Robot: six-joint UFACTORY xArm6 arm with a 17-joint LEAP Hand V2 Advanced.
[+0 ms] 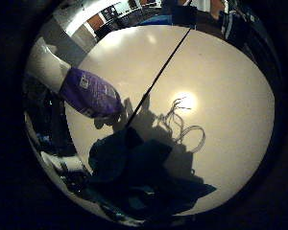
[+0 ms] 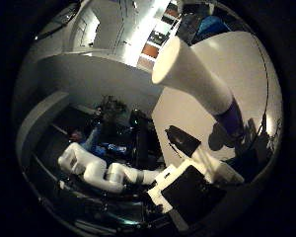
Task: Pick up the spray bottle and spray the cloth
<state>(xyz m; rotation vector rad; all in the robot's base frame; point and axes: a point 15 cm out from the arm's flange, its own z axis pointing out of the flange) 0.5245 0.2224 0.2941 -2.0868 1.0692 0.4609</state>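
Robot hand (image 2: 187, 190) shows in the thumb-side view as white and black blocks, with one white finger (image 2: 222, 170) reaching out straight toward the bottle's base; from these views I cannot tell whether the fingers are spread or closed on anything, and nothing is seen curled round the bottle

One spray bottle (image 2: 197, 81) is in play, and it's close to the palm: a long white body with a purple label band (image 1: 91, 93) low down, standing on the pale table (image 1: 221, 81) and casting a dark shadow beside itself. Its top end looms big in the thumb-side view, and whether the white finger actually touches it I cannot tell

One cloth (image 1: 134, 175), dark blue and crumpled, lies on the table just beside the bottle's base, on the near side of it; its edge and the bottle's shadow run together, so touching or apart is unclear

One thin dark seam line (image 1: 158, 76) crosses the tabletop from the far edge down to the cloth. One bright glare spot (image 1: 185, 100) sits on the surface beyond the cloth

White arm segments (image 2: 103, 170) run off beside the table over a dark floor area
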